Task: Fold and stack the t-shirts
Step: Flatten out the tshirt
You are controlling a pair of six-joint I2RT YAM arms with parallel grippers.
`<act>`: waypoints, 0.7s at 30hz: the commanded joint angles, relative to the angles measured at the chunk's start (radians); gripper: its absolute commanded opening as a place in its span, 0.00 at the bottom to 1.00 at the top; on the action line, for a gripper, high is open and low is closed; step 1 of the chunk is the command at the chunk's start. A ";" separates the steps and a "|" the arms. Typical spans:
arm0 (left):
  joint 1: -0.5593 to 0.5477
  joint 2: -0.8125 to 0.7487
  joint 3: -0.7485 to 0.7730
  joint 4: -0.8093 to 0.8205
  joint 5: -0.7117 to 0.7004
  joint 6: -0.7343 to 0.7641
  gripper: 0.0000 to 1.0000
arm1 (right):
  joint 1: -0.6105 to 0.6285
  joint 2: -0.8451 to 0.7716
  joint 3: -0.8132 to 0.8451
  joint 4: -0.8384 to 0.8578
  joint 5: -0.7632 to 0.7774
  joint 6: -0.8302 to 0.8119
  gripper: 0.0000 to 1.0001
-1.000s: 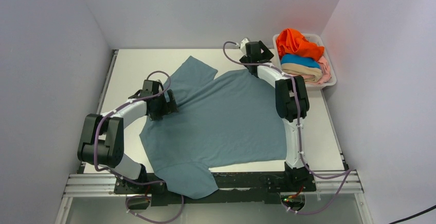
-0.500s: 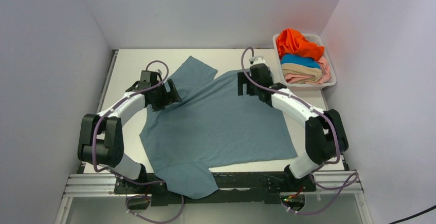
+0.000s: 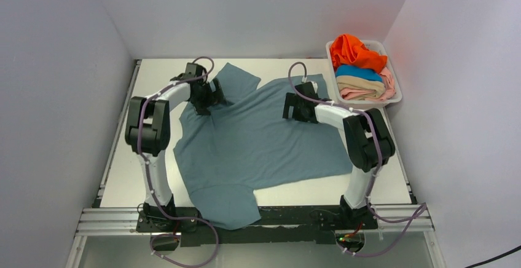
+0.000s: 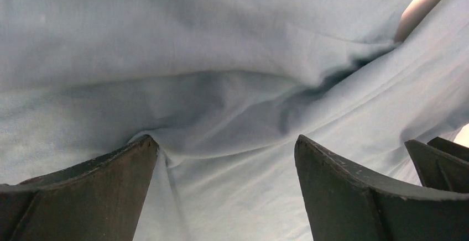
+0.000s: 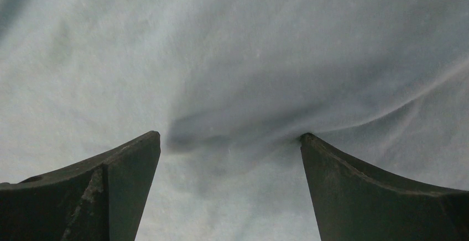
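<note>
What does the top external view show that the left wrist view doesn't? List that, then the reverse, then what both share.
Only the top external view: the white plastic basket holding an orange shirt, a bright blue shirt, a tan shirt and a pale pink shirt; the right pincer; and the spread shirt's whole outline.
Only the left wrist view: close-up creases in the cloth between the open fingers.
Both: the dusty grey-blue cloth t-shirt and the left pincer set on it.
</note>
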 commanded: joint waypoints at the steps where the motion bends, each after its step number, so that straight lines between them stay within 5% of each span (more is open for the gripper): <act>1: 0.026 0.222 0.250 -0.077 -0.022 0.008 0.99 | -0.077 0.180 0.124 0.058 -0.079 0.008 1.00; 6: 0.063 0.487 0.731 -0.219 0.001 0.059 0.99 | -0.089 0.381 0.440 -0.069 -0.078 -0.068 1.00; 10: 0.078 0.557 0.933 -0.263 -0.026 0.150 0.99 | -0.083 0.329 0.488 -0.112 -0.073 -0.080 1.00; 16: 0.100 0.344 0.889 -0.198 0.009 0.217 0.99 | -0.072 -0.044 0.311 -0.084 0.005 -0.009 1.00; 21: 0.055 -0.042 0.556 -0.207 -0.072 0.273 0.99 | -0.074 -0.459 -0.071 0.014 0.061 0.193 1.00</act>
